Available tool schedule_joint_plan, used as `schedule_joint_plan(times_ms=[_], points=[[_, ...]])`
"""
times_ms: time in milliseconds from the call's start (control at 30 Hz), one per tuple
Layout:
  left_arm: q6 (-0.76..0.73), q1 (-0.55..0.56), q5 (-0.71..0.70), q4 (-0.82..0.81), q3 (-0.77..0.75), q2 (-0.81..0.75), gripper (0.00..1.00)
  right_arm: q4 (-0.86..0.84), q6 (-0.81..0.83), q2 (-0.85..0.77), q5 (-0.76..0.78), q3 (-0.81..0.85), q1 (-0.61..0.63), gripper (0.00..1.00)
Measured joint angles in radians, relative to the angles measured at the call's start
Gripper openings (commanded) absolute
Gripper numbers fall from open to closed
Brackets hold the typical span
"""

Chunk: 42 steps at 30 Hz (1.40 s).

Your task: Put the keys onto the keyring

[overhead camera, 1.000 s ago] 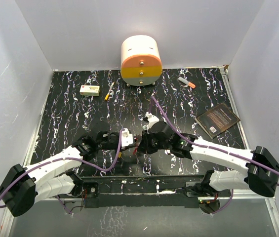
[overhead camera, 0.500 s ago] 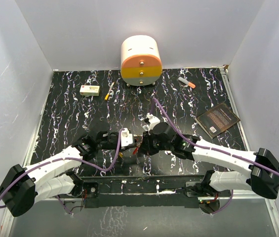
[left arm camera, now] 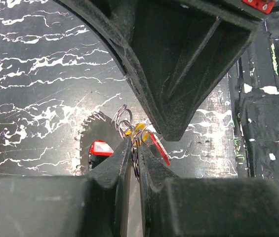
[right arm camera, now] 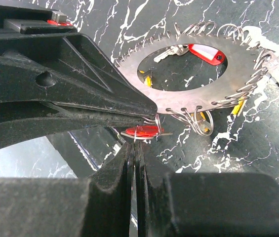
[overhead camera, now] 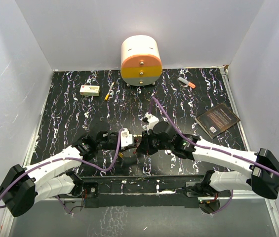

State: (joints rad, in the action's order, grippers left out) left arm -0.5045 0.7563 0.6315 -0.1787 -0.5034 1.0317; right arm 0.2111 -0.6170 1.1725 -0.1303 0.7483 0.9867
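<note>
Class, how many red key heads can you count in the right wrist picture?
2. One red key head lies inside the keyring hole; the other sits just outside its rim, nearer the camera. More may be hidden.

Shows black, white-veined desk (overhead camera: 70, 123) between white walls. Finds round cream drawer unit (overhead camera: 140, 60) at rear centre, with small white box (overhead camera: 89, 90) and thin orange-tipped stick (overhead camera: 108, 95) to its left and orange-tipped marker (overhead camera: 186, 82) to its right. Places dark book (overhead camera: 218, 119) near right edge. Sees left arm (overhead camera: 55, 165) and right arm (overhead camera: 223, 154) reaching inward, jaws meeting tip to tip at near centre, the keys (overhead camera: 136, 148) only a red speck there.
</note>
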Motion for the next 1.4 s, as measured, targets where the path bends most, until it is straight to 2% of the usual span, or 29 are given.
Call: schedule_joint_plan(times_ms=[700,1400], points=[[0.000,-0.003,0.066,0.050,-0.013,-0.017,0.00,0.016,0.014,-0.002,0.031,0.002,0.001,0.08],[0.007,-0.005,0.072,0.037,-0.021,-0.035,0.00,0.025,-0.029,-0.015,0.060,-0.002,0.001,0.08]])
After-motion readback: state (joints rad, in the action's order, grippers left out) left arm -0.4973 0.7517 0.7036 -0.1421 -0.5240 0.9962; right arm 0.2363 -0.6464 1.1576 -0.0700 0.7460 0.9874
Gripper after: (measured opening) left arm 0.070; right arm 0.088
